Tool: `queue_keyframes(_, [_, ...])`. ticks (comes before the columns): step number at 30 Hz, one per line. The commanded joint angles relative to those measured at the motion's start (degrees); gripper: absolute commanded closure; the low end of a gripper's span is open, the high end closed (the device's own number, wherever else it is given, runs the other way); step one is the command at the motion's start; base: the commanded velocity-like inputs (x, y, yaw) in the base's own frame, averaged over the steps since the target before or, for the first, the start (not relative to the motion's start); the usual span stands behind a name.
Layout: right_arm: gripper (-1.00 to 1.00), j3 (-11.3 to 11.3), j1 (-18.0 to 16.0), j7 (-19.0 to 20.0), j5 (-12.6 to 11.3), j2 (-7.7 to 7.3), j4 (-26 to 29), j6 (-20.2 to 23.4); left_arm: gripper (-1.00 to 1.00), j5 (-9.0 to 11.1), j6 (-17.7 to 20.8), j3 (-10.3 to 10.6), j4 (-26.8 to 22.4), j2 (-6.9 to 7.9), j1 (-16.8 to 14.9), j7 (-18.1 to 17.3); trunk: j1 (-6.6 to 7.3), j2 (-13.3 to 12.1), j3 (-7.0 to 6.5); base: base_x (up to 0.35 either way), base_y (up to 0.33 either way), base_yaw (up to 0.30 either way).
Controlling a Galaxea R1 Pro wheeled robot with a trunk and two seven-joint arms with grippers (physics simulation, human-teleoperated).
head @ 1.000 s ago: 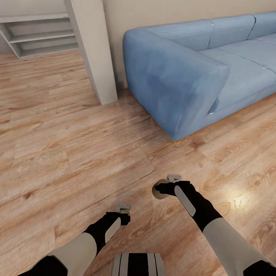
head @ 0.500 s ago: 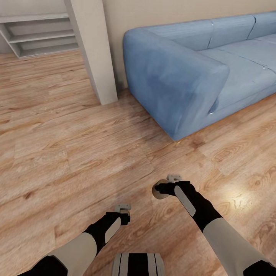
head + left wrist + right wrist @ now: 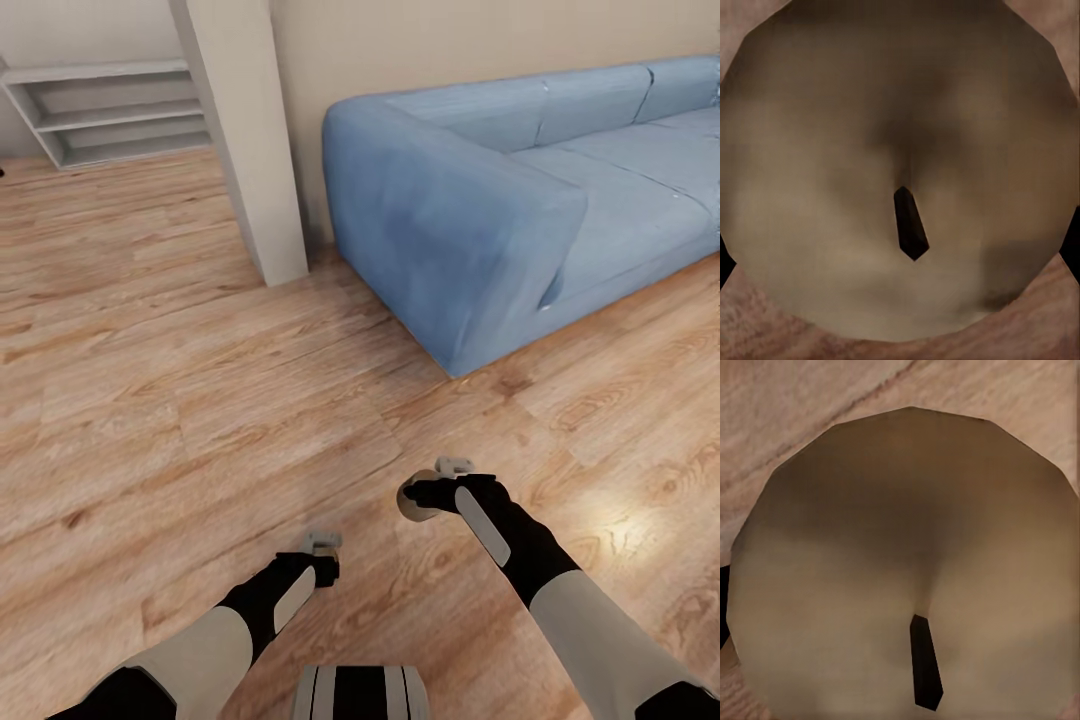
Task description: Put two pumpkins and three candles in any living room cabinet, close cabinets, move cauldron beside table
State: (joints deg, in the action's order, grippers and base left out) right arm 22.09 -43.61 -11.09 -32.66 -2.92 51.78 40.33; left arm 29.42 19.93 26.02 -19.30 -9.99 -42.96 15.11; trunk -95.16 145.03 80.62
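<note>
A cream-beige candle (image 3: 832, 150) with a dark wick (image 3: 910, 223) sits right in front of the left wrist camera, held in my left gripper (image 3: 325, 563), low over the wooden floor. In the head view this candle is hidden behind the hand. My right gripper (image 3: 425, 495) is shut on a second candle (image 3: 410, 505), whose beige side shows at the fingers. Its top (image 3: 907, 532) and wick are seen close up in the right wrist view. Pumpkins, cabinet, cauldron and table are out of view.
A long blue sofa (image 3: 480, 200) stands ahead on the right against a beige wall. A pale square pillar (image 3: 250, 140) rises ahead, left of the sofa's arm. Grey open shelves (image 3: 100, 110) are at the far left. Wooden floor (image 3: 180, 400) stretches ahead.
The whole picture has shifted slightly, so the camera has moved. Both arms hold the same pose with their candles.
</note>
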Motion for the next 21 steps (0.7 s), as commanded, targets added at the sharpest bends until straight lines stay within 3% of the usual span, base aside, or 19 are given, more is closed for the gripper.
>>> queue_keyframes(1, [1.0,0.2,0.1,-0.6,-0.6,-0.07,0.1,0.1,1.0,0.7,0.2,0.5,-0.1,0.05,0.0,0.4,0.03,0.0,-0.19,0.0,0.0,0.0])
queue_keyframes(16, [1.0,-0.1,1.7,-0.7,-0.7,-0.33,0.0,0.4,1.0,0.7,1.1,0.2,-0.7,0.67,0.0,0.5,0.42,-0.2,-3.73,0.0,0.0,0.0])
queue_keyframes(21, [1.0,-0.2,1.8,-0.6,-0.7,-0.41,-2.9,0.0,1.0,0.7,3.8,-0.1,-0.7,0.91,-0.1,0.6,0.55,-0.3,-5.25,0.0,0.0,0.057])
